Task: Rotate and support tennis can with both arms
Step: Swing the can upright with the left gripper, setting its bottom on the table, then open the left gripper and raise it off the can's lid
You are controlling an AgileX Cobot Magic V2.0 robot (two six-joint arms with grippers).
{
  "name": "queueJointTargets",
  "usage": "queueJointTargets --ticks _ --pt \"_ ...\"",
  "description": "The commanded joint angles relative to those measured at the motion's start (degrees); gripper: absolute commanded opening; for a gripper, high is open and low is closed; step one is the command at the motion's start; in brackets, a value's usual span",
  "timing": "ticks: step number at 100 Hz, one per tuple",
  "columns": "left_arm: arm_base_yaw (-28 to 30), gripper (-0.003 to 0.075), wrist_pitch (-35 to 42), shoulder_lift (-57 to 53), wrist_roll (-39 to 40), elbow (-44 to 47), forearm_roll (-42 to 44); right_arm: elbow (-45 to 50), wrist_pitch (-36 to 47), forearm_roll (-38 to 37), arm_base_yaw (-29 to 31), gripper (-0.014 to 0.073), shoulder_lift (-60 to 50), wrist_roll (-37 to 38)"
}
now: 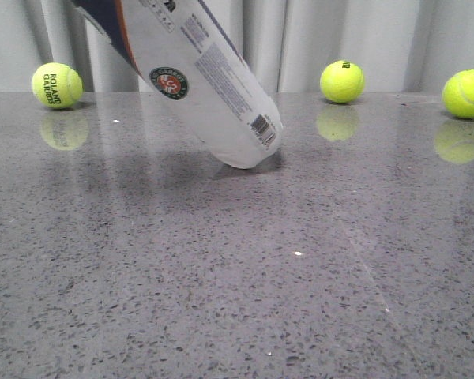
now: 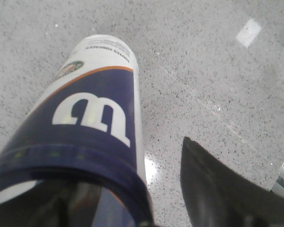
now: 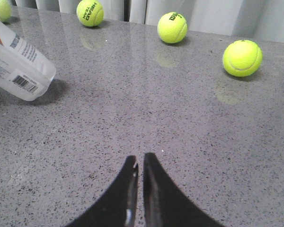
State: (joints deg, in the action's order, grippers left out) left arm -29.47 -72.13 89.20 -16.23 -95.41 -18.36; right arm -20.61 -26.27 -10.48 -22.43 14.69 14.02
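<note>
The tennis can (image 1: 209, 75) leans tilted, its lower end on the bench (image 1: 237, 276), so rotation seems underway. The left claw (image 2: 132, 208) is opening around its navy top; the right claw (image 3: 138, 189), clenched empty, is well apart from the can, not yet supporting.

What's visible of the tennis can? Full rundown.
The tennis can is a long whitish translucent plastic cylinder with a navy band, orange edging, round green-red logo, fine print and barcode. It stands tilted, only its lower edge touching the grey speckled table. The left gripper straddles its navy upper end; actual finger contact is unclear.
</note>
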Motion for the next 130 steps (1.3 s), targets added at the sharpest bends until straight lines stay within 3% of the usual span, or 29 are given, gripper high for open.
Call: queueJointTargets --ticks 1,73,130 --pt "-0.6 0.0382 -0.63 -1.88 0.03 -3.54 -2.34 -1.51 4.09 -1.12 0.31 0.0045 0.32 -0.19" --pt "-2.8 0.0382 -0.64 10.21 0.03 -23.15 -9.6 -1.51 4.15 -1.12 0.31 0.0045 0.32 -0.19" --pt "-5.14 0.0382 1.95 12.05 0.03 -26.07 -9.84 -1.51 4.33 -1.12 0.31 0.0045 0.32 -0.19"
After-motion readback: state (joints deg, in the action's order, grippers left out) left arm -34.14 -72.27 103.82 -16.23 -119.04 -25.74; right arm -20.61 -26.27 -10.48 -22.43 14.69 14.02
